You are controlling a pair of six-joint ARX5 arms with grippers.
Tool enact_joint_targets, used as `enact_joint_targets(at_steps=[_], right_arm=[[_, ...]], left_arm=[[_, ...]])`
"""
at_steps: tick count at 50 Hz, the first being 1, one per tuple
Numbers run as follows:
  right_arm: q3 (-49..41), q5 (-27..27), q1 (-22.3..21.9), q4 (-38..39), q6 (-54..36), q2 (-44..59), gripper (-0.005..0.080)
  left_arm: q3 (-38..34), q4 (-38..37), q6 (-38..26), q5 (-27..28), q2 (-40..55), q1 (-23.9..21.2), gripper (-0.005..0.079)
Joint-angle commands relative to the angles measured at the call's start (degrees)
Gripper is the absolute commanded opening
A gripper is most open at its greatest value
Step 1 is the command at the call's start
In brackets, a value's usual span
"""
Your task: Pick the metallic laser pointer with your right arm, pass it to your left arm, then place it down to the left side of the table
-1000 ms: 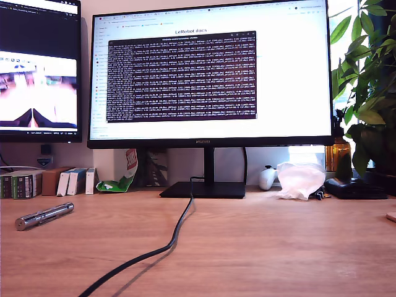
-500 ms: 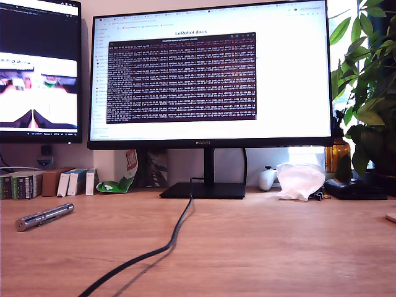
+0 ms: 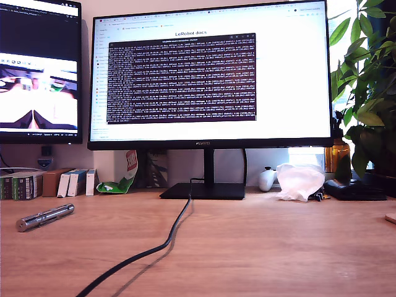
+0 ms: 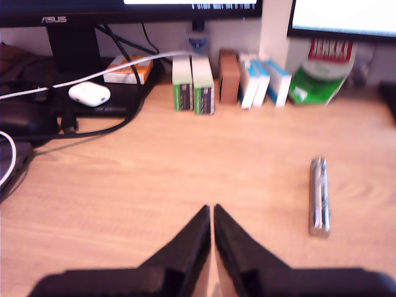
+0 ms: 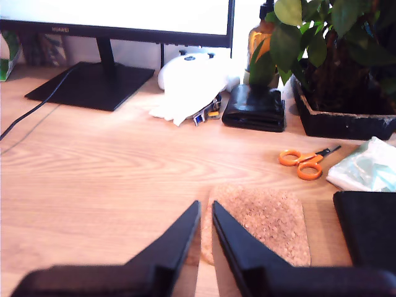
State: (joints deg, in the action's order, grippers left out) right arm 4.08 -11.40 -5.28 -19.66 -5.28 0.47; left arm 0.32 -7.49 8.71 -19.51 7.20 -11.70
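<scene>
The metallic laser pointer [image 3: 44,216] lies flat on the wooden table [image 3: 278,247] at the exterior view's left, a slim silver ribbed cylinder with nothing touching it. In the first wrist view the pointer [image 4: 319,197] rests on the wood a short way ahead of and off to one side of my first gripper [image 4: 211,209]. That gripper is shut and holds nothing. My second gripper [image 5: 205,204] is shut, only a thin slit between its black tips, and empty, hovering at the edge of a cork mat [image 5: 260,219]. Neither arm shows in the exterior view.
A black cable [image 3: 167,241] snakes from the monitor stand [image 3: 204,189] toward the table's front. Small boxes [image 4: 195,83] line the back by the pointer. Orange scissors [image 5: 303,162], a black wallet [image 5: 255,108] and a plant pot [image 5: 346,117] lie beyond my second gripper.
The pointer and cable have not moved. Only the camera picture on the monitor at the exterior view's left and the scrolling terminal text have changed.
</scene>
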Motion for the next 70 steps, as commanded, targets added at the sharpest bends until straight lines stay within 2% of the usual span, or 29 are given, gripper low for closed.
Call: enact_joint_targets(at_steps=[1,8,16,21,31,38,46,56,70], right_arm=[[-1.1,0.4,-0.5,1.5,0.4,-0.4,0.0053],[-1.5,3.5,-0.5,2.9,-0.3,-0.4,0.0053],[-2.9,3.4,-0.5,8.0,-0.8,-0.4,0.0053],[-3.8,3.4,-0.5,11.1,-1.1,-0.4,0.0053],[-3.8,2.9,-0.5,10.7,-1.1,-0.4,0.0053],[-3.8,2.7,-0.5,11.1,-0.5,-0.4,0.0053],[-3.7,2.8,-0.5,9.8,0.9,-0.4,0.0053],[-3.7,2.8,-0.5,9.7,0.9,-0.4,0.0053],[-3.7,2.8,-0.5,9.7,0.9,-0.4,0.0053]], left_arm=[[-1.7,0.3,-1.2,-0.1,-0.5,-0.1,-0.0014],[-1.7,0.2,-2.8,-0.7,-1.6,-0.1,-0.0014],[-1.7,-0.7,-7.5,-0.2,-5.4,-0.1,-0.0014],[-1.7,-1.1,-9.7,1.7,-8.1,-0.2,-0.0014],[-1.7,-1.2,-11.3,3.2,-7.9,-0.4,-0.0014],[-1.7,-0.9,-13.5,7.4,-7.9,-0.5,-0.0014],[-1.7,-0.8,-13.7,15.5,-7.9,-0.8,-0.0014],[-1.7,-4.7,-13.1,15.9,-7.9,-0.8,-0.0014],[-1.7,-4.5,-8.3,15.9,-7.6,-0.8,-0.0014]])
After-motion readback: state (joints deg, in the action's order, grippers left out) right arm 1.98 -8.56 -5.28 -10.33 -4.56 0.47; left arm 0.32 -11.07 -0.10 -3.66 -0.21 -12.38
